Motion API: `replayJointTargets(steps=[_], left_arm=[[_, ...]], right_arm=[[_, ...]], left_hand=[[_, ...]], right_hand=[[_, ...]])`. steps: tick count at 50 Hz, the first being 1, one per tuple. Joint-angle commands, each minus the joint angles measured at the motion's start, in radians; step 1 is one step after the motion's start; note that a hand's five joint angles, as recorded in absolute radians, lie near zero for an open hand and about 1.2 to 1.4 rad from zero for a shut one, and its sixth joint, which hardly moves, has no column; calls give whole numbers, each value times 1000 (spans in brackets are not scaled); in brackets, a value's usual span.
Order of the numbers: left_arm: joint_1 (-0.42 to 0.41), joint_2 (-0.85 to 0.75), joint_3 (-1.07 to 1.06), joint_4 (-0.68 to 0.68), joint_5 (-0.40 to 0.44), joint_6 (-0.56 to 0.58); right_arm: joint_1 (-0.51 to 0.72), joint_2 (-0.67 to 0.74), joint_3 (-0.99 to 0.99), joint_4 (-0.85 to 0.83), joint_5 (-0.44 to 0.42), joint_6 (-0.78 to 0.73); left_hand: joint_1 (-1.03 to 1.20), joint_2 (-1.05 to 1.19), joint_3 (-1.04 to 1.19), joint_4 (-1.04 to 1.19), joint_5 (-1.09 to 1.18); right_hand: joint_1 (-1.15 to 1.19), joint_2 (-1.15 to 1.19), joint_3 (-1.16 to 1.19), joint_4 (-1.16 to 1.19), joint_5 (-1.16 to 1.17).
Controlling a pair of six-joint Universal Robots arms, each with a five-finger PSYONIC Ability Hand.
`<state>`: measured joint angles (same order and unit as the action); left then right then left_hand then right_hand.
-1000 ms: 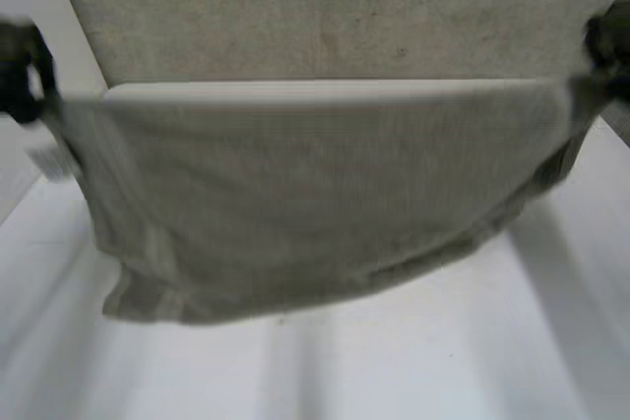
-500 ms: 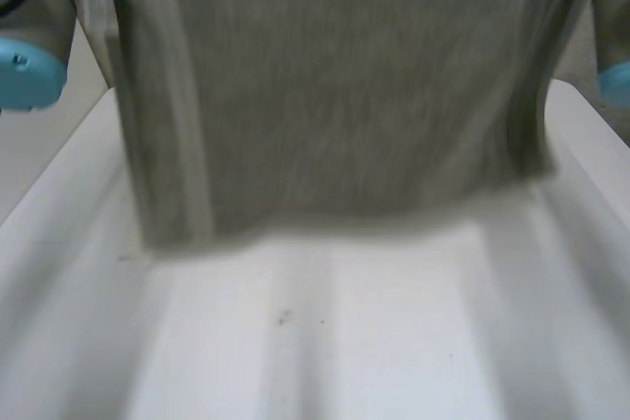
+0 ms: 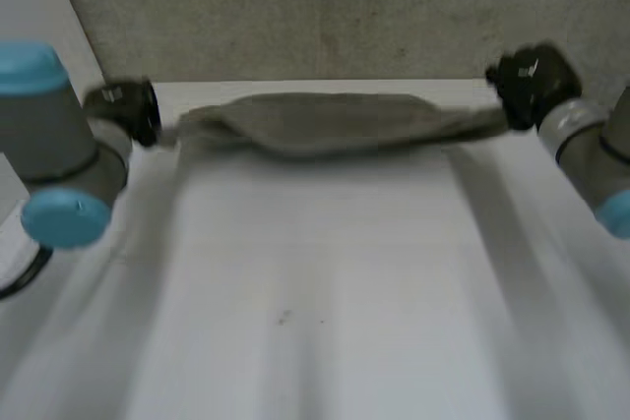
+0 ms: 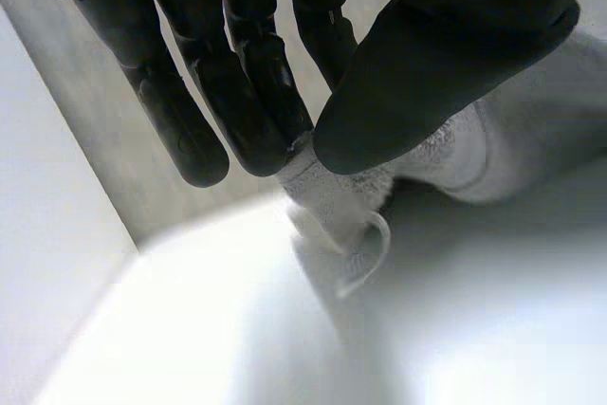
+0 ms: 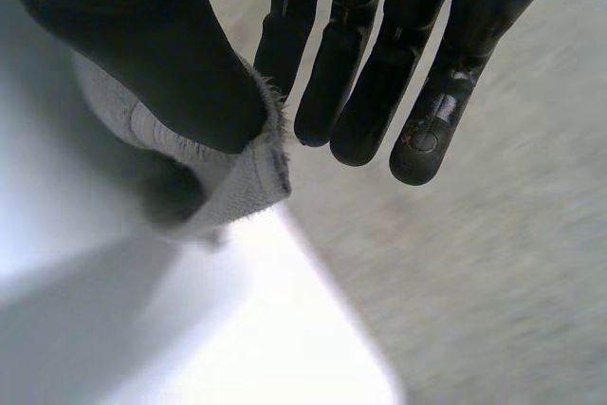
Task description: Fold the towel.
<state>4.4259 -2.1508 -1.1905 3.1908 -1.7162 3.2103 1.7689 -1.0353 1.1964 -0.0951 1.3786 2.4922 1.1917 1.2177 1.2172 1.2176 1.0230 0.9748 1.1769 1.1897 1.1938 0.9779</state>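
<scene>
Pinching opposite towel [image 3: 325, 123] corners, left hand [image 3: 126, 111] and right hand [image 3: 532, 81] wide apart, low at the table's [image 3: 315, 322] far edge

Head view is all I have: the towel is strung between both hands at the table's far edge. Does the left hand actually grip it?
Observer: Yes. In the left wrist view the left hand pinches a corner of the towel between thumb and fingers.
Operator: And the right?
Observer: Same. The right hand pinches its corner between thumb and fingers, and the hemmed edge pokes out beneath the thumb.
</scene>
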Motion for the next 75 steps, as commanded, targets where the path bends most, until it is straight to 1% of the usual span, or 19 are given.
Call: replayJointTargets(steps=[1, 5, 7, 12, 17, 20, 25, 30, 40, 44, 46, 48, 49, 51, 54, 56, 59, 65, 75], left_arm=[[21, 89, -317, 37, 23, 16], [67, 218, -448, 12, 24, 51], [89, 290, -509, -17, 26, 86], [141, 627, -668, -225, 29, 207], [147, 793, -684, -371, 59, 217], [150, 825, -683, -382, 108, 218], [155, 769, -675, -339, 161, 214], [153, 578, -629, -258, 148, 218], [130, 228, -384, -200, 87, 223], [118, 148, -252, -201, 82, 223], [104, 112, -175, -200, 81, 221], [76, 56, 19, -201, 70, 212], [76, 55, 20, -201, 70, 212], [41, 28, 244, -196, 49, 207], [36, 23, 361, -183, 29, 206], [20, 26, 547, -103, -29, 185], [20, 42, 621, 16, -85, 120], [21, 92, 585, 123, -99, 34], [35, 154, 73, 121, -14, 20]], right_arm=[[-58, -55, 191, 138, -79, -27], [-88, -143, 273, 250, -122, -88], [-136, -242, 356, 383, -159, -183], [-207, -455, 458, 607, -187, -336], [-275, -612, 483, 683, -219, -417], [-282, -647, 479, 669, -257, -405], [-282, -623, 473, 597, -276, -351], [-256, -442, 433, 442, -248, -265], [-69, -111, 237, 330, -23, -230], [-51, -52, 144, 270, -3, -220], [-20, -5, 4, 182, 14, -196], [-3, 9, -68, 134, 37, -170], [-3, 9, -69, 133, 37, -170], [24, 14, -226, 11, 115, -116], [29, -8, -337, -136, 177, -75], [29, -35, -359, -220, 190, -59], [30, -99, -350, -352, 197, -24], [30, -143, -250, -307, 156, 11], [17, -135, -17, -91, -12, 11]], left_hand=[[205, 179, 179, 179, 199], [205, 179, 179, 179, 199], [205, 179, 179, 179, 199], [205, 179, 179, 179, 199], [205, 179, 179, 179, 199], [205, 179, 179, 179, 199], [205, 179, 179, 179, 199], [205, 179, 179, 179, 199], [205, 179, 179, 179, 199], [205, 179, 179, 179, 199], [205, 179, 179, 179, 199], [205, 179, 179, 179, 199], [205, 179, 179, 179, 199], [205, 179, 179, 179, 199], [205, 179, 179, 179, 199], [205, 179, 179, 179, 199], [205, 179, 179, 179, 199], [205, 179, 179, 179, 199], [205, 179, 179, 179, 199]], right_hand=[[421, 219, 207, 202, 244], [421, 219, 207, 202, 244], [421, 219, 207, 202, 244], [421, 219, 207, 202, 244], [421, 219, 207, 202, 244], [421, 219, 207, 202, 244], [421, 219, 207, 202, 244], [421, 219, 207, 202, 244], [421, 219, 207, 202, 244], [421, 219, 207, 202, 244], [421, 219, 207, 202, 244], [421, 219, 207, 202, 244], [421, 219, 207, 202, 244], [421, 219, 207, 202, 244], [421, 219, 207, 202, 244], [421, 219, 207, 202, 244], [421, 219, 207, 202, 244], [421, 219, 207, 202, 244], [421, 219, 207, 202, 244]])
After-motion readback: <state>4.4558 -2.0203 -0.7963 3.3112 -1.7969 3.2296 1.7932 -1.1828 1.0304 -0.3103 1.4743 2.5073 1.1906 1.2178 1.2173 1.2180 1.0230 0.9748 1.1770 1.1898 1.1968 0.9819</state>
